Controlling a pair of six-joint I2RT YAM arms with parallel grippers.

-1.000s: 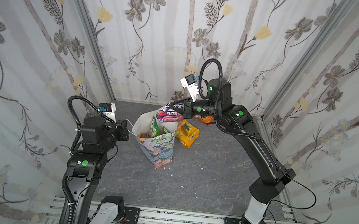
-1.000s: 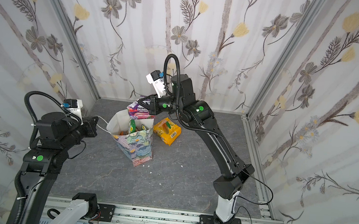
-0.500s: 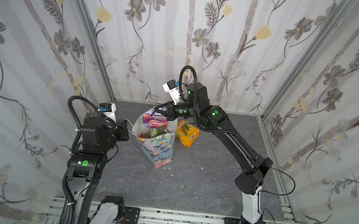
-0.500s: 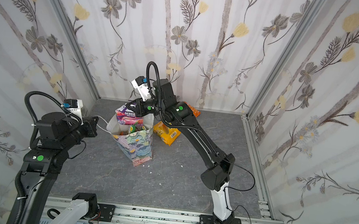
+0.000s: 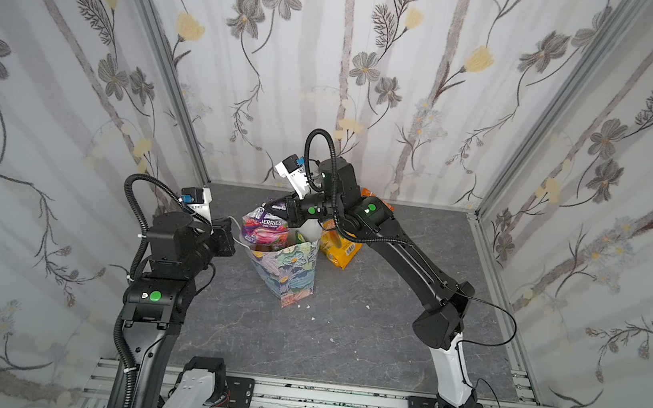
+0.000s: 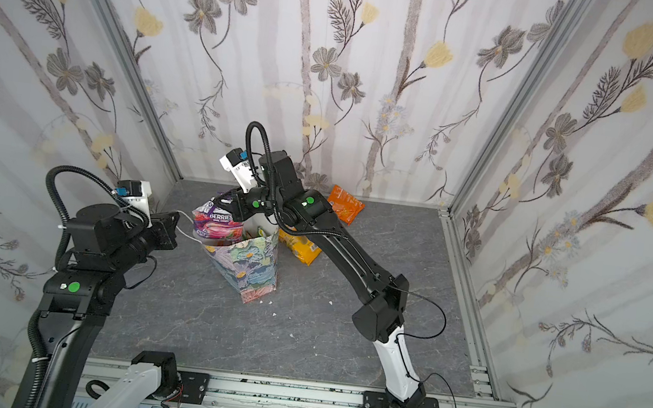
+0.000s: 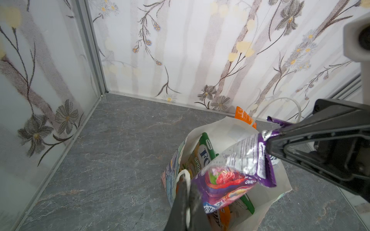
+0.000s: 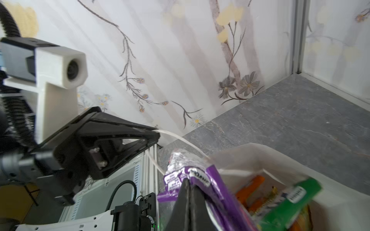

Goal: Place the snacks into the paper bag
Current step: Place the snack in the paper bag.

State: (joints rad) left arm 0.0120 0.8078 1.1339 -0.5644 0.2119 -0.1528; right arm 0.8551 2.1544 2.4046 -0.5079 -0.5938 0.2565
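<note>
Pinching the crimped top edge of a purple packet [image 5: 265,229], the right gripper [image 5: 274,207] is hovering above the paper bag [image 5: 288,267], its jaws clenched flat on the foil, as the right wrist view is showing [image 8: 188,182]. The left gripper [image 5: 230,229] is squeezing the white cord handle [image 7: 183,173] on the bag's left side and is drawing it leftward, which is holding the mouth open.

The bag is standing upright in the middle of the floor [image 5: 345,320], with a green packet [image 7: 206,144] and others already lying inside. A yellow packet [image 5: 338,248] is lying just right of the bag, and an orange packet [image 6: 343,209] is lying farther back by the wall.

What matters for the drop: the purple packet is dangling long axis down, straight under the right gripper, its bottom edge sitting over the left part of the mouth, close to the rim where the handle is being pulled. I am judging that a small shift rightward, toward the centre of the opening, would be making a release safer than letting go so near the left rim.
</note>
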